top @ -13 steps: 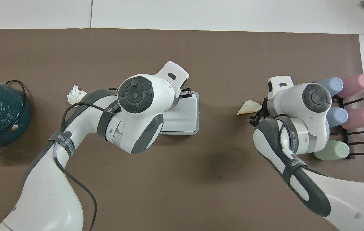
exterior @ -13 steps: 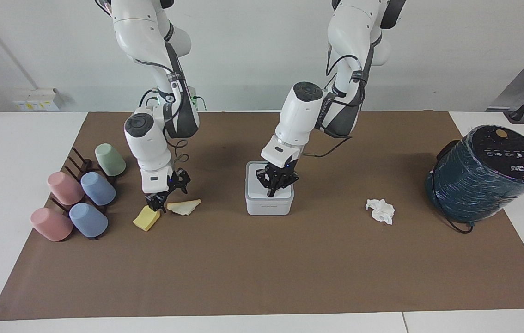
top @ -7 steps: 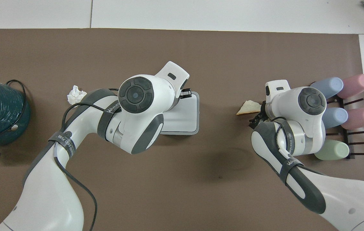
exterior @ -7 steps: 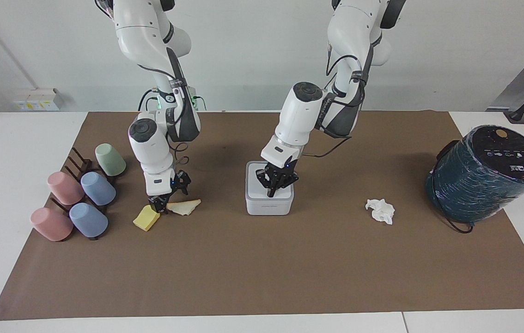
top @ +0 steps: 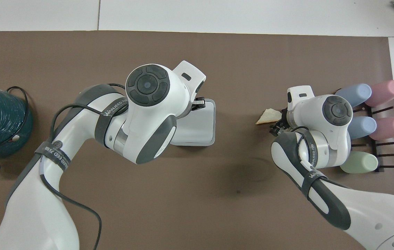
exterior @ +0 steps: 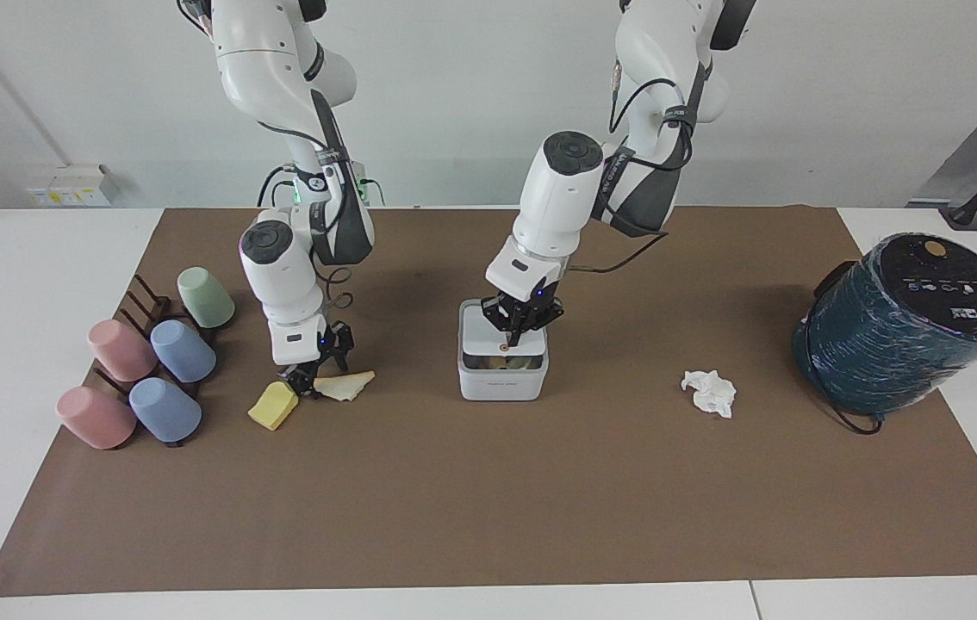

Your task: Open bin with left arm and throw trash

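While the left gripper (exterior: 513,337) is clenched, tips together against the front edge of the lid (exterior: 480,325), the bin (exterior: 501,383) at mid-mat is seen part-open. A dark gap shows under the lid. Whether the lid is pinched or only hooked/pushed can't be told.

Step in hand, judged: lid to be swung fully up w/ the L arm. It should be lifted along the hinge arc, not pulled straight up, so the light box isn't dragged or tipped. The lid should be brought past vertical so it won't fall shut before the trash arrives.

The right gripper (exterior: 306,379) is low on the mat (exterior: 488,499) toward the R arm's end, between the yellow block (exterior: 273,406) and the bread-like slice (exterior: 346,385), v. close to both. It's partly open, whether closing or not can't be told, and nothing is seen lifted. One scrap should be taken at a time, w/ the cups (exterior: 183,350) on the rack alongside not to be knocked.

The tissue (exterior: 710,391) lies on the mat between the bin and the teal cylinder (exterior: 906,323), toward the L arm's end.

Views: the lid gap, block and tissue are shown by the facing view only. In the overhead view the block and tissue are covered by the arms and the bin reads as a flat white square. The slice's tip clear of the R wrist is given better by the overhead view.
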